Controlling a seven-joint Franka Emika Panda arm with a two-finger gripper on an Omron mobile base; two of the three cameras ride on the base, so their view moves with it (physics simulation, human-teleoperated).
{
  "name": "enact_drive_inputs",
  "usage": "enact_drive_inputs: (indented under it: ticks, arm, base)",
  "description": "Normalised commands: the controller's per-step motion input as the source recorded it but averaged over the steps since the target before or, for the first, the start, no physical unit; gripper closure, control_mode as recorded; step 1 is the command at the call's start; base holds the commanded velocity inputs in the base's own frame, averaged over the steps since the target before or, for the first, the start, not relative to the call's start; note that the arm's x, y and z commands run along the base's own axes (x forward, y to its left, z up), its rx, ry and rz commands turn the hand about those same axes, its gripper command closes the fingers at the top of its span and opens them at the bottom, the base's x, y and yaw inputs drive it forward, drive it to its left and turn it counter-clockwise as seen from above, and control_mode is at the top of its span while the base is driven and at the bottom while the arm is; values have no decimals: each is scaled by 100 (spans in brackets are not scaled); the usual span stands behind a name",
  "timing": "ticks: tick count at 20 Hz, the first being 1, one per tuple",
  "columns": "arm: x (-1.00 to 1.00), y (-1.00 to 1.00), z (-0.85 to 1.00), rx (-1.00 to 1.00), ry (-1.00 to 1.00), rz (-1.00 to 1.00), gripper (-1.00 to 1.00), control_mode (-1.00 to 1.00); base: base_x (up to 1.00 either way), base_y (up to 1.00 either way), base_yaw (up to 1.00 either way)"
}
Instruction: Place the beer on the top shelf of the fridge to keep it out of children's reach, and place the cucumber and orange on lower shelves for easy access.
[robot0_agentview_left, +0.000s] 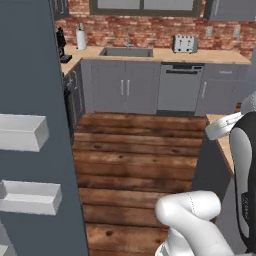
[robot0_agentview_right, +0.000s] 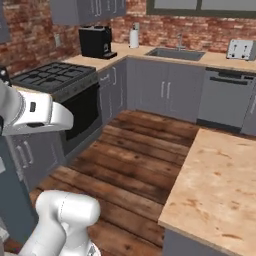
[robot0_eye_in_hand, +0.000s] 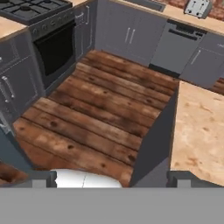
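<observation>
Gripper (robot0_eye_in_hand: 112, 178): my jaws stand wide apart, nothing between them, over bare floor (robot0_eye_in_hand: 96, 118).
Fridge (robot0_agentview_left: 35, 150): open door at my left; two pale door bins (robot0_agentview_left: 22, 132) counted.
Counter (robot0_agentview_right: 220, 190): one wooden top at my right, nothing on the part I see.
Beer, cucumber, orange: I cannot tell where they are.
Handling, judged: bottle fragile and slippery, grasp mid-body; cucumber firm, grasp across middle; orange rolls, grasp at widest girth.

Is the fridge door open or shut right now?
Open: the fridge door's inner side, with pale grey bins, faces the left base camera.
</observation>
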Motion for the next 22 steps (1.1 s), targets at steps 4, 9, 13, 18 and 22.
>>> enact_drive_inputs:
  ticks: [4, 9, 13, 18, 22]
  arm:
    - [0, 0, 0, 0, 0, 0, -100, 100]
    - [0, 0, 0, 0, 0, 0, -100, 100]
    - [0, 0, 0, 0, 0, 0, -100, 100]
    - [0, 0, 0, 0, 0, 0, -100, 100]
    - [0, 0, 0, 0, 0, 0, -100, 100]
  base:
    - [93, 0, -18]
    - [100, 0, -3]
    - [100, -8, 0]
    - [99, -3, 5]
    - [72, 0, 32]
